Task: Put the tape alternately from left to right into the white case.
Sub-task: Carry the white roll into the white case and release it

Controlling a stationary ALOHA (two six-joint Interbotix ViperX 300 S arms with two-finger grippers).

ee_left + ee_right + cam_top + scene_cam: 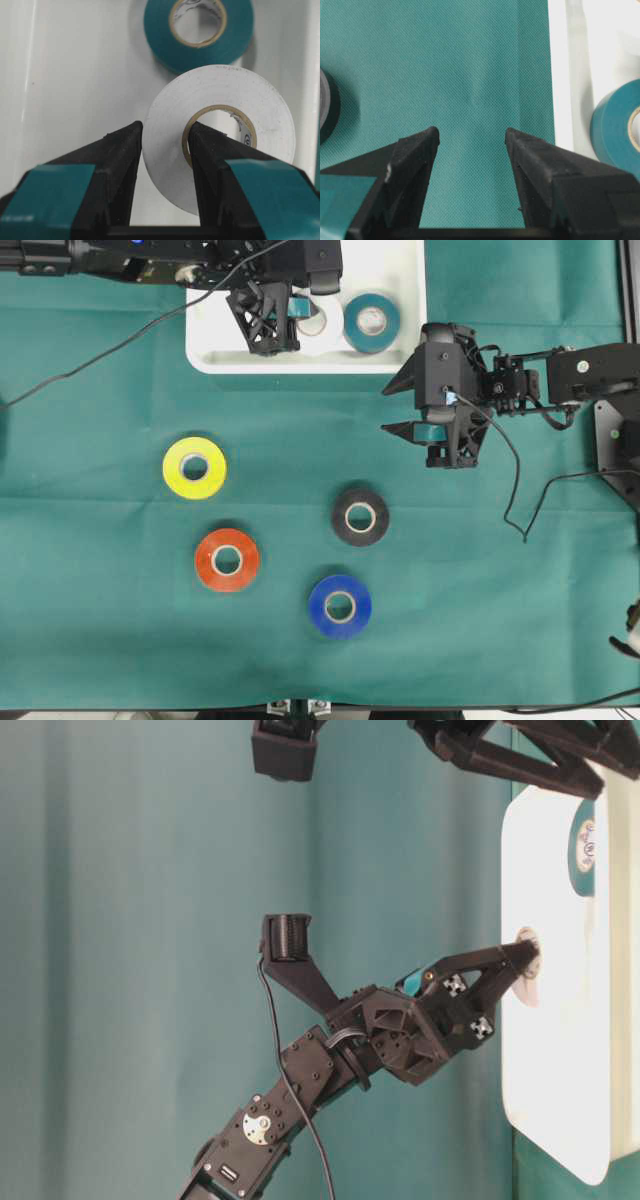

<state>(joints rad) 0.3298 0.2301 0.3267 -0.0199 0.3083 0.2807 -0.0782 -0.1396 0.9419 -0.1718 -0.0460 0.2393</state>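
Left gripper (165, 137) above white tray

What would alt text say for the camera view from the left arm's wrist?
The black left claw pinches the wall of a white ring-shaped tape roll, one finger inside its pale core. Just beyond it a teal ring-shaped tape roll lies flat on the floor of the white plastic tray.

green cloth (120, 630) carries white case (205, 350), 4 rolls (195, 468).
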